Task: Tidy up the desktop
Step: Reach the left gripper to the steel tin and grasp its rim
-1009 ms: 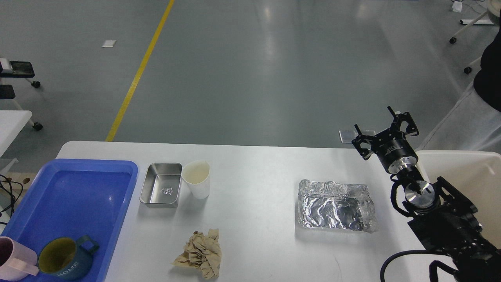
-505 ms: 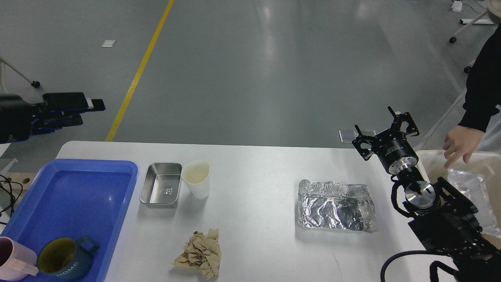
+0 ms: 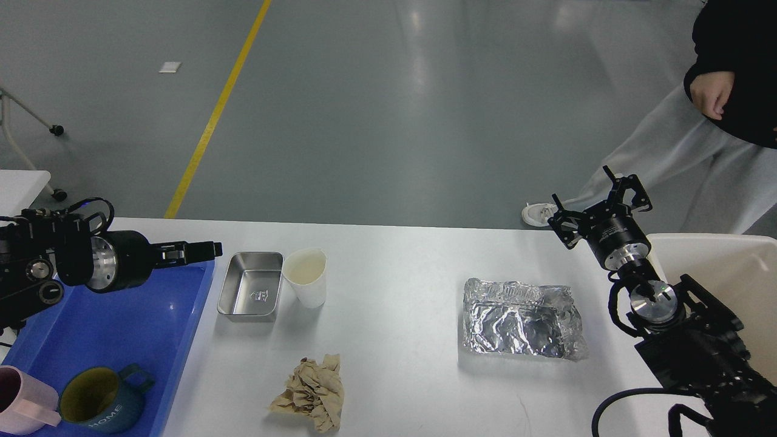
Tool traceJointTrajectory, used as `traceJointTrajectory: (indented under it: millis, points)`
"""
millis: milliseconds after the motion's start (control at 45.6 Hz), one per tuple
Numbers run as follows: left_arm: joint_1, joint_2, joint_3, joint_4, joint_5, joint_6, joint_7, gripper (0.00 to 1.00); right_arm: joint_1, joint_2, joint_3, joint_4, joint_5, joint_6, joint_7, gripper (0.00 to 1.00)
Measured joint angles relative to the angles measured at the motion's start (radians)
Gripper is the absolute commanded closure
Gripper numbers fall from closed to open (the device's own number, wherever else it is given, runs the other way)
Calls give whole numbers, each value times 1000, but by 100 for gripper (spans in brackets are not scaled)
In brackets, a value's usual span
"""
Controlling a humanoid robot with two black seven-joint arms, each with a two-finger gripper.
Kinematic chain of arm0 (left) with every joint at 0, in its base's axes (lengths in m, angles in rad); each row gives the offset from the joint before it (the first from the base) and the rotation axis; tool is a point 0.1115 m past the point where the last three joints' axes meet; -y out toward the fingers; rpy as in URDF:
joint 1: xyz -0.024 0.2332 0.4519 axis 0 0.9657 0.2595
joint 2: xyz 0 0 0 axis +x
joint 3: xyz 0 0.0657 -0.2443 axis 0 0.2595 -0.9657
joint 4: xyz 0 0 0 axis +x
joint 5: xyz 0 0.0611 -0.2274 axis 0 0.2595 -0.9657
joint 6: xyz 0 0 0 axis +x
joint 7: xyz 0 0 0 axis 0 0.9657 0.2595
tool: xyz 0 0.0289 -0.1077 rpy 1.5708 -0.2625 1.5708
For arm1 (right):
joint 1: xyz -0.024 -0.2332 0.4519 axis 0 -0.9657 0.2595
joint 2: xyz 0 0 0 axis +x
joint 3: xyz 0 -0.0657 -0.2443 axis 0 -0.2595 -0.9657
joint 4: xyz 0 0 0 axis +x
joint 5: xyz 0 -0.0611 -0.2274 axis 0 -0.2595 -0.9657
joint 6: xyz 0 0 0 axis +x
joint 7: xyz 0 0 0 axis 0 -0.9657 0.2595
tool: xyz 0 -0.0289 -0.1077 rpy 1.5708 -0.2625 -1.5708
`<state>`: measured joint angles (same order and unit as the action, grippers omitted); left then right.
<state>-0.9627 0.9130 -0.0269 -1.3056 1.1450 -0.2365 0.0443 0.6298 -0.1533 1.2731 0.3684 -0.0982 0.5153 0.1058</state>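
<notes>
My left gripper (image 3: 209, 248): jaw state unclear. My right gripper (image 3: 601, 205): splayed, empty. On white matte desktop (image 3: 400, 267), crumpled silver foil packet (image 3: 521, 318) looks light, crushable; pinch edge.

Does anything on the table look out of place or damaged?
Yes. A crumpled brown paper lies loose near the front edge of the desktop, and the foil packet right of centre is dented and wrinkled. The paper cup stands upright.
</notes>
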Motion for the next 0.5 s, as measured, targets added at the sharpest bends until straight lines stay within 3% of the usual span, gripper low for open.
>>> traceJointTrajectory:
  millis: [154, 505]
  points:
    - [4, -9, 33, 23, 8, 15, 39, 23, -4, -1, -1, 0, 0, 0, 0, 0]
    - [25, -56, 82, 117, 45, 87, 45, 26, -5, -2, -1, 0, 0, 2, 0, 0]
